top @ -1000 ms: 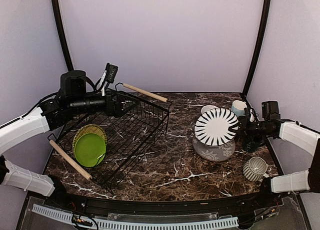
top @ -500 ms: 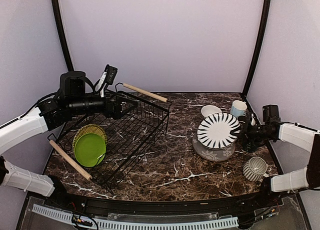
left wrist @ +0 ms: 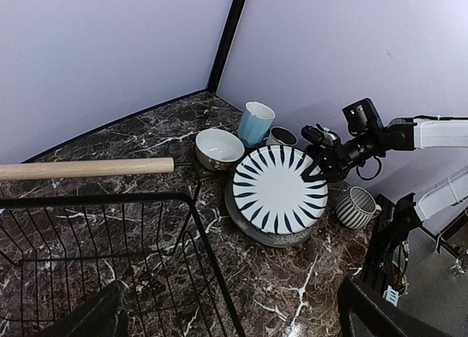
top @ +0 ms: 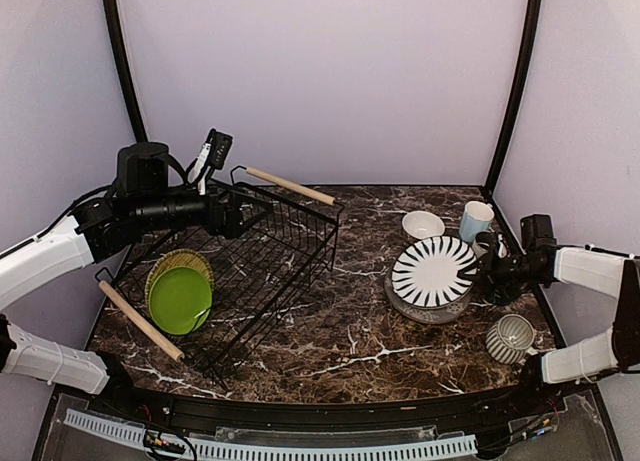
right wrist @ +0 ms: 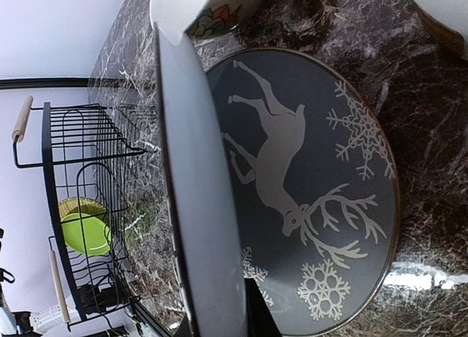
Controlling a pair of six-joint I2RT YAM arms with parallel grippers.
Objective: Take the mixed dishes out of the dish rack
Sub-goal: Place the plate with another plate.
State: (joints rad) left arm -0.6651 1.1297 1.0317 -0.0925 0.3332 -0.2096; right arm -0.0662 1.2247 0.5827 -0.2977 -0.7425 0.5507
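The dish rack [top: 272,249], black wire with wooden handles, sits tilted at the left. A lime green plate [top: 180,301] and an olive-yellow plate [top: 177,262] lean inside it. My left gripper [top: 238,215] is in the air above the rack and open wide. In the left wrist view the rim wire [left wrist: 191,227] shows beyond its fingers [left wrist: 99,316]. My right gripper [top: 488,269] is shut on the right edge of the black-and-white striped plate [top: 433,271]. It holds the plate low and slightly tilted over a grey reindeer plate [right wrist: 307,183]. The right wrist view shows the striped plate [right wrist: 201,205] edge-on.
A cream bowl [top: 423,225], a light blue cup [top: 476,220] and a dark mug [left wrist: 281,136] stand behind the grey plate. A striped mug [top: 510,338] stands at the near right. Dark marble table [top: 340,331] lies between the rack and the plates.
The right gripper has lowered the striped plate towards the grey plate. The left arm and the rack have stayed put.
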